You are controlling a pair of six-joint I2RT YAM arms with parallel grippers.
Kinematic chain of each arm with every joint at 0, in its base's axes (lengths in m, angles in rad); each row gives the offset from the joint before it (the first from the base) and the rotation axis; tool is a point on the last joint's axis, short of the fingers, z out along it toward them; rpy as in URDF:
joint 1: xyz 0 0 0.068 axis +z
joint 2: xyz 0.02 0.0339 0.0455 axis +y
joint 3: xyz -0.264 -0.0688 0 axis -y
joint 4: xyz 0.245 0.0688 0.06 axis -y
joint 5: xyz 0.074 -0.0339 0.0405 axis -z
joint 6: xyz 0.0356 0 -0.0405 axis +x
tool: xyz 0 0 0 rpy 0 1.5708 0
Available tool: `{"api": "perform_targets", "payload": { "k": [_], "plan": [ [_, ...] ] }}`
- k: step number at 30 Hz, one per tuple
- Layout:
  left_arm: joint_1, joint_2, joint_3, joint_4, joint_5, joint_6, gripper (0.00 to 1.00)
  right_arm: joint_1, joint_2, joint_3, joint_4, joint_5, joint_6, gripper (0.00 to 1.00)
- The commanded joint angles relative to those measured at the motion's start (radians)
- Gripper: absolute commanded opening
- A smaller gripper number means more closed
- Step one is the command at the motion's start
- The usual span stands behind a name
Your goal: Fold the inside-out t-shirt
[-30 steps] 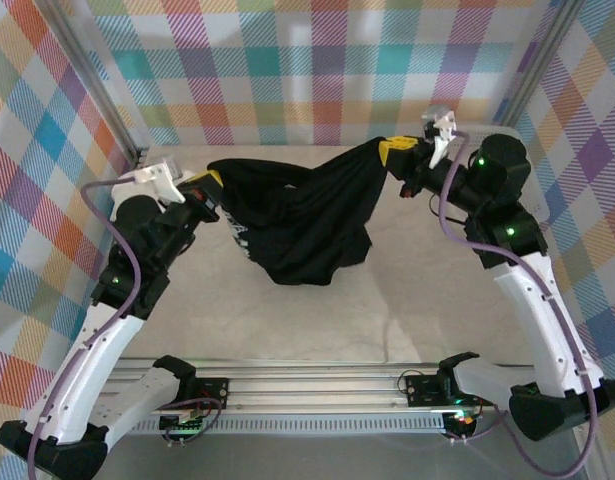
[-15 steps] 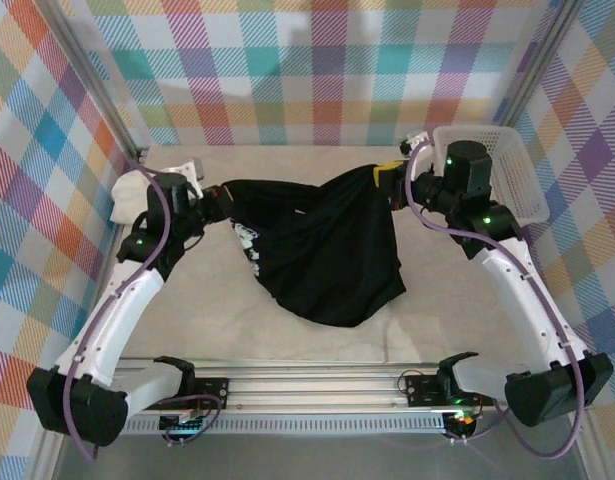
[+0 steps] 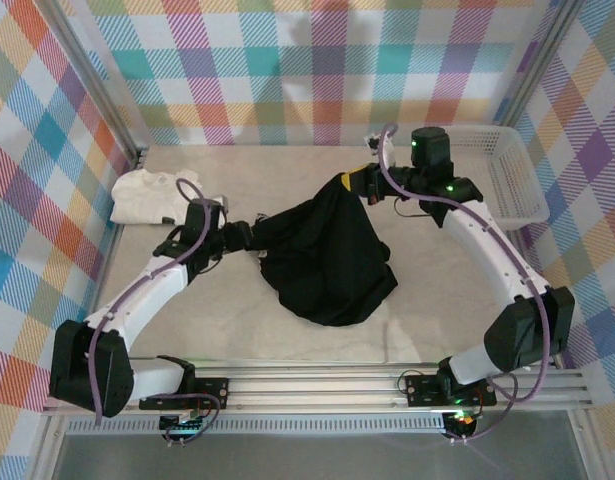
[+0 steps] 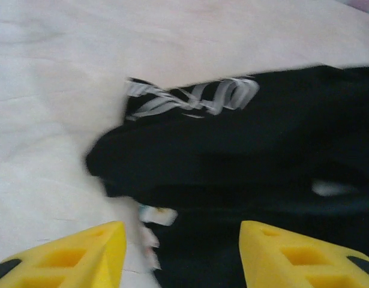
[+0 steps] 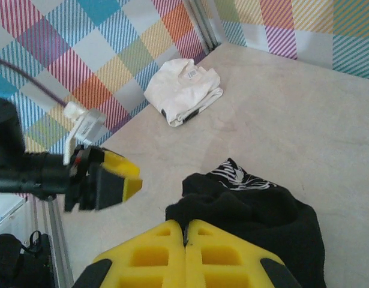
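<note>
Spreading step: right gripper (image 3: pixel 355 182) clamps the raised t-shirt (image 3: pixel 327 260); left gripper (image 4: pixel 181 227), jaws parted, holds nothing. Next, left should likely seize a hem.

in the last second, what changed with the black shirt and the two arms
The left fingers opened and let go of the black t-shirt, which sagged onto the table and bunched in the middle. Both arms swung inward, the right one carrying its corner leftward. Unchanged: the right fingers stay shut on the shirt's raised corner.
</note>
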Motion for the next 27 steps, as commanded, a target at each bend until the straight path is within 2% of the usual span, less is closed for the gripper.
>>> {"api": "perform_targets", "payload": {
  "k": [1, 4, 10, 19, 24, 27],
  "plan": [
    [-0.086, -0.043, -0.036, 0.124, 0.071, 0.150, 0.57, 0.005, 0.001, 0.063, 0.015, -0.044, 0.003, 0.00],
    [-0.130, 0.035, -0.012, 0.112, 0.088, 0.218, 0.57, 0.005, 0.004, 0.070, 0.013, -0.033, -0.001, 0.00],
    [-0.136, 0.206, 0.032, 0.135, 0.043, 0.310, 0.57, 0.005, 0.007, 0.085, 0.001, -0.025, -0.005, 0.00],
    [-0.134, 0.368, 0.130, 0.148, -0.075, 0.364, 0.55, 0.005, 0.001, 0.086, -0.017, -0.017, -0.022, 0.00],
    [-0.133, 0.421, 0.165, 0.143, -0.074, 0.380, 0.55, 0.005, 0.001, 0.086, -0.021, -0.016, -0.026, 0.00],
    [-0.131, 0.460, 0.190, 0.140, -0.054, 0.385, 0.48, 0.003, 0.002, 0.086, -0.024, -0.009, -0.030, 0.00]
  ]
}}
